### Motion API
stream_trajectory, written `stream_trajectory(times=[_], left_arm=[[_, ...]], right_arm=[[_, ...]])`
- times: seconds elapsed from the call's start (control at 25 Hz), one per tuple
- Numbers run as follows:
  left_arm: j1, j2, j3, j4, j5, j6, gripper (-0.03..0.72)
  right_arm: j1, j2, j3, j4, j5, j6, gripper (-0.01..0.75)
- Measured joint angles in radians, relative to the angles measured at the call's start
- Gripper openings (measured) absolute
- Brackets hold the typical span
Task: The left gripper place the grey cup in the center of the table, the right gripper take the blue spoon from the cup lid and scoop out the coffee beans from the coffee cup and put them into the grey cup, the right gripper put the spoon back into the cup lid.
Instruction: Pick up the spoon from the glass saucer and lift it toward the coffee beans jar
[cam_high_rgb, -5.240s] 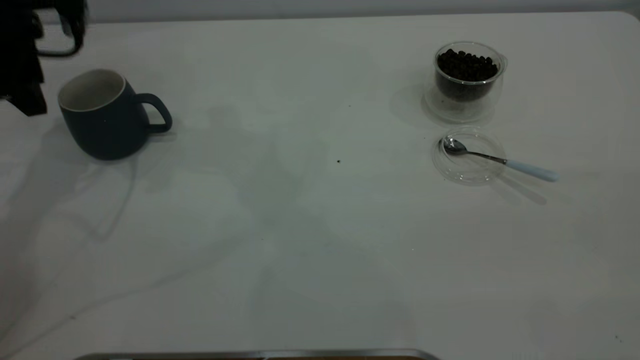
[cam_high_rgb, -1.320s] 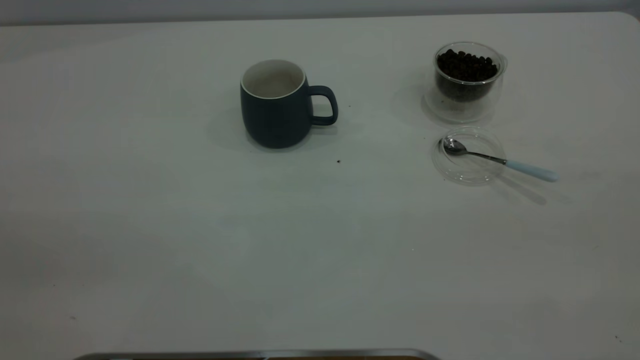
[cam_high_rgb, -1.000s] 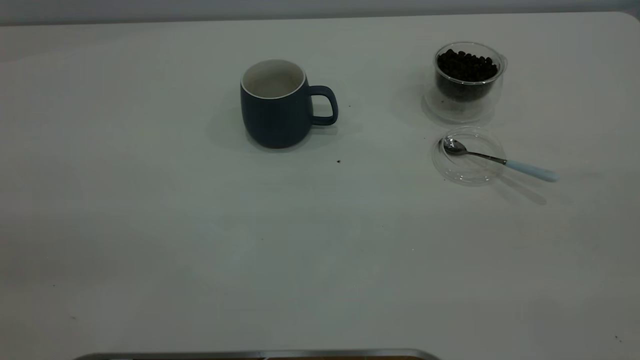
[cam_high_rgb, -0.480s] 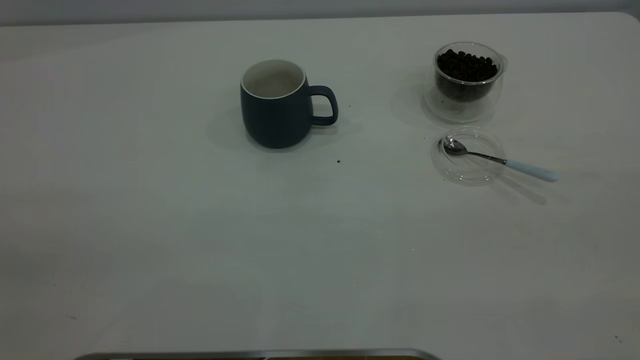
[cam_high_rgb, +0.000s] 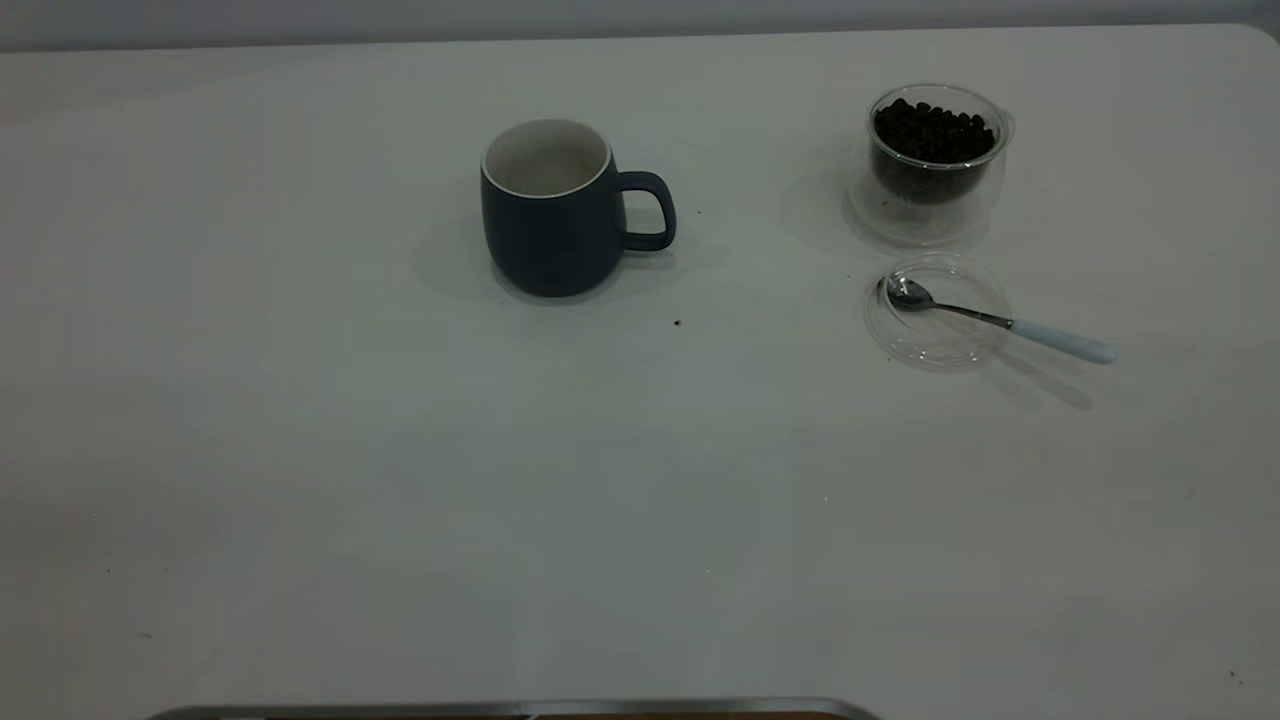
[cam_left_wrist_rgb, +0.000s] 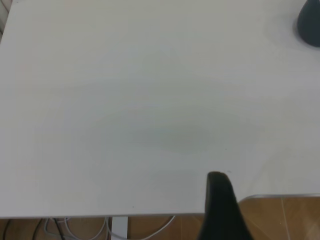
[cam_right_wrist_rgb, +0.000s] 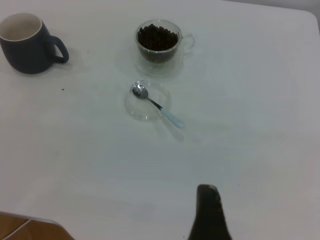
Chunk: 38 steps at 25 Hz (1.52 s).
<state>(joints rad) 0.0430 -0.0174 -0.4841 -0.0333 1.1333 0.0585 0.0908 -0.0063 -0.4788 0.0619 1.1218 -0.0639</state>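
Only one black fingertip of the right gripper (cam_right_wrist_rgb: 207, 212) shows, near the table (cam_high_rgb: 400, 500) edge — whether it is open I cannot tell. Farther out, the blue spoon (cam_right_wrist_rgb: 156, 106) lies with its bowl in the cup lid (cam_right_wrist_rgb: 145, 102), the coffee cup (cam_right_wrist_rgb: 157, 42) of coffee beans (cam_right_wrist_rgb: 157, 37) just beyond — the grey cup (cam_high_rgb: 555, 205) stands mid-table.

grey cup (cam_high_rgb: 548, 215) moved: table's left edge → center | left arm gone from exterior view

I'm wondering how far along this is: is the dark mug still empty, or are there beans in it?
Empty. The mug stands upright, and its white inside shows no beans; they all sit in the glass cup.
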Motion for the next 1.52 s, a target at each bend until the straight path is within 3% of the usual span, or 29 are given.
stream_trajectory(times=[0.52, 0.72, 0.88, 1.2, 1.52], left_arm=[[0.0, 0.0, 0.0, 0.0, 0.001, -0.001, 0.548], [0.0, 0.0, 0.0, 0.0, 0.002, -0.001, 0.548], [0.0, 0.0, 0.0, 0.0, 0.002, -0.001, 0.548], [0.0, 0.0, 0.0, 0.0, 0.002, -0.001, 0.548], [0.0, 0.0, 0.0, 0.0, 0.002, -0.001, 0.548]], right_arm=[[0.0, 0.0, -0.003, 0.003, -0.009, 0.032, 0.582], [0.0, 0.076, -0.031, 0.035, -0.184, 0.144, 0.528], [0.0, 0.311, -0.065, 0.063, -0.292, 0.176, 0.514], [0.0, 0.962, -0.266, 0.129, -0.427, 0.131, 0.598], [0.0, 1.54, -0.397, 0.421, -0.523, -0.071, 0.605]])
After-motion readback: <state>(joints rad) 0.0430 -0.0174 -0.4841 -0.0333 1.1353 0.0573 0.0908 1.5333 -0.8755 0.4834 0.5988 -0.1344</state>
